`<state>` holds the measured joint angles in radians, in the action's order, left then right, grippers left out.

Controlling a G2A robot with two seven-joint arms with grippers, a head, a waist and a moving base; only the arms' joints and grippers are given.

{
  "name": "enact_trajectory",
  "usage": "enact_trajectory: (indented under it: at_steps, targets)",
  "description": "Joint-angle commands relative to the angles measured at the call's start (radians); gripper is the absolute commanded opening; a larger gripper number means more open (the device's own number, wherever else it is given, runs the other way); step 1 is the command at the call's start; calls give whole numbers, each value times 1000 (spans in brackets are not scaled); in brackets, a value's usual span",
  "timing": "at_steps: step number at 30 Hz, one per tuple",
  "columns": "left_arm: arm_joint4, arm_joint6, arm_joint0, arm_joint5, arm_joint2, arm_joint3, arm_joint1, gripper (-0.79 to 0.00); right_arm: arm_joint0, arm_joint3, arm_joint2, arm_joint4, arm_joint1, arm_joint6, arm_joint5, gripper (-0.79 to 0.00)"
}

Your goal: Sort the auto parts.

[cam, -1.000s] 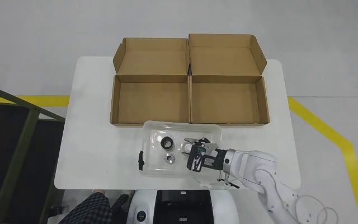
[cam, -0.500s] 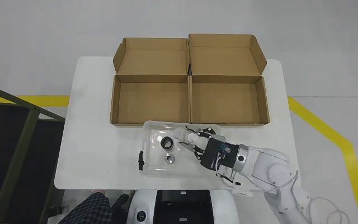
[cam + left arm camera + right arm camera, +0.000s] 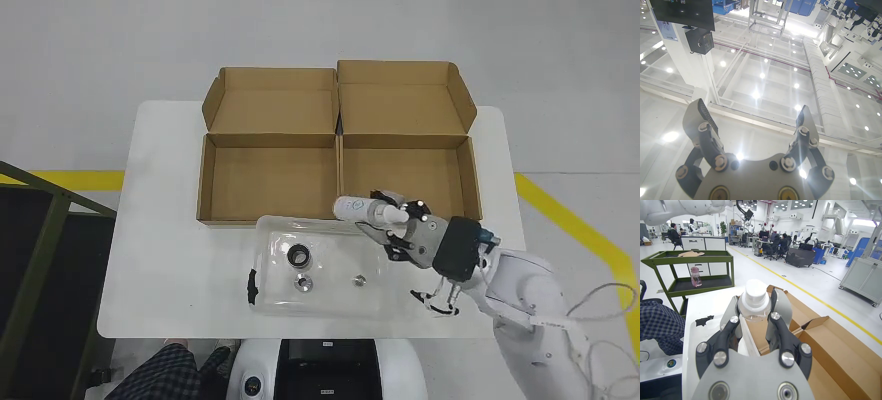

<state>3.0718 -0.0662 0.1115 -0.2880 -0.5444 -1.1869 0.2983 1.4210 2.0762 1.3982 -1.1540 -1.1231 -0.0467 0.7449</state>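
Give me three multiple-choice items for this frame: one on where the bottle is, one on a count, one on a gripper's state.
1. Where is the bottle? A on the floor; B held by the right gripper above the table; C in a person's hand.
2. How many cardboard boxes stand on the table? A one; B two; C four.
3. The left gripper is: A open, empty; B shut on the bottle; C shut, empty.
Key: 1 B, jaws clamp its neck; 2 B, two side by side; 3 A, jaws wide apart, nothing between.
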Motion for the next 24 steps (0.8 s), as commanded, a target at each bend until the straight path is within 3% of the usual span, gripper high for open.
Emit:
enact_trajectory:
  at_steps: [1,24]
  targets:
    - [0,0,0,0,0,0,0,0,4,2,17,13,1,-16,-3,-785]
    - [0,0,0,0,0,0,0,0,74,37,155,73,10,-146,-12,-785]
